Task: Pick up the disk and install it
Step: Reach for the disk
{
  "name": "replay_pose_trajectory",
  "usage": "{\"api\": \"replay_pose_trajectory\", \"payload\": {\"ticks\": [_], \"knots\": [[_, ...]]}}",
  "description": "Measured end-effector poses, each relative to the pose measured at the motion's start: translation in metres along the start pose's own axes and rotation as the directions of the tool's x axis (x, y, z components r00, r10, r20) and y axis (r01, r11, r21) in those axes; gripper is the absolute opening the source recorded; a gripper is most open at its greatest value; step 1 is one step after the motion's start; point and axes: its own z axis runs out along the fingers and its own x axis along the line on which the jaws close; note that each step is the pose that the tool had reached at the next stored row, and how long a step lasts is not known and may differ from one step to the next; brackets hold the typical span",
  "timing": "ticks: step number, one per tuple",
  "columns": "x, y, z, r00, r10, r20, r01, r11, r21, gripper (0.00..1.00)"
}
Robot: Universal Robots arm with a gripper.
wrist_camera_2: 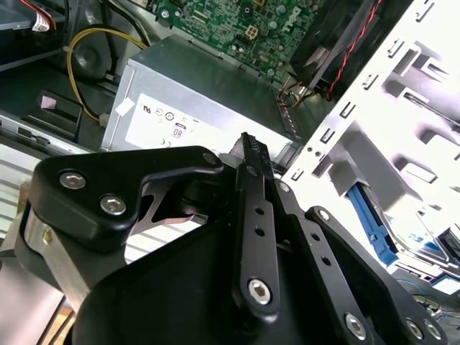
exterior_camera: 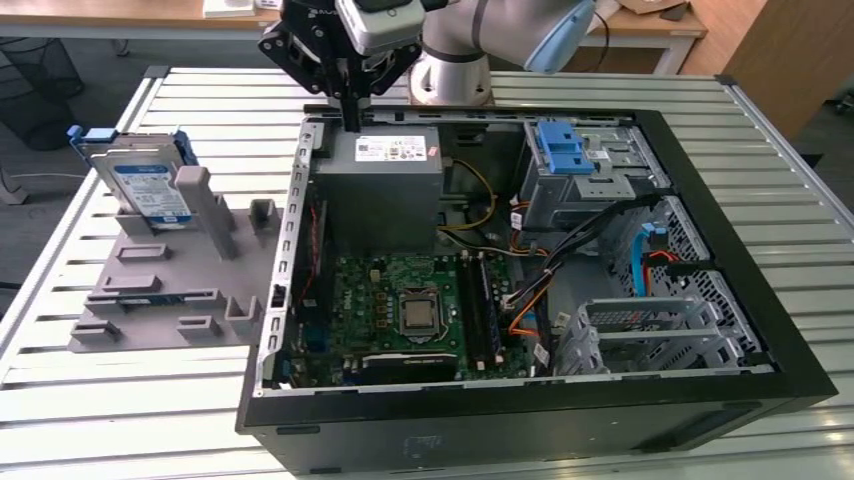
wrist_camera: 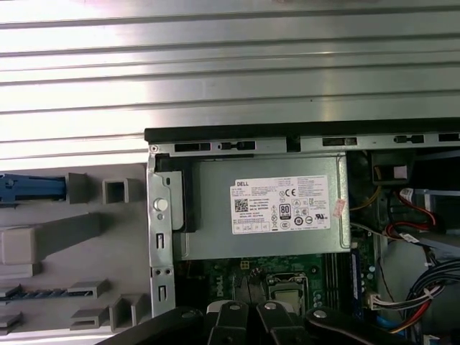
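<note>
A silver slatted metal table (exterior_camera: 120, 400) carries a large black computer tower case (exterior_camera: 534, 415), which lies on its side with the side panel off. A grey and pale blue robot arm (exterior_camera: 494, 40) reaches in from the far edge of the table.

Inside the case, a large grey metal power supply box with a white label (exterior_camera: 380, 200) sits at the far end, also seen in both wrist views (wrist_camera: 208, 215) (wrist_camera_2: 201, 79). A green circuit board (exterior_camera: 400, 300) lies just beside it on the near side. A bright blue ridged plastic latch (exterior_camera: 567, 150) tops the drive cage toward the exterior view's right.

On the table, touching the case on the exterior view's left, is a flat grey plastic holder with upright posts (exterior_camera: 160, 270). The disk (exterior_camera: 144, 185), a flat silver-grey hard drive with a white and blue label in a bright blue bracket, stands on edge at the far end of the holder.

The black gripper (exterior_camera: 352, 118) hangs over the far rim of the case, above the power supply box and well apart from the disk. Its jaws are pressed together and hold nothing (wrist_camera: 248, 313).
</note>
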Motion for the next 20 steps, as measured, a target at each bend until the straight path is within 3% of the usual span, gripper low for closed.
{"api": "replay_pose_trajectory", "payload": {"ticks": [20], "knots": [[0.0104,-0.0008,0.0002,1.0000,0.000,0.0000,0.000,1.0000,-0.0001,0.11]]}}
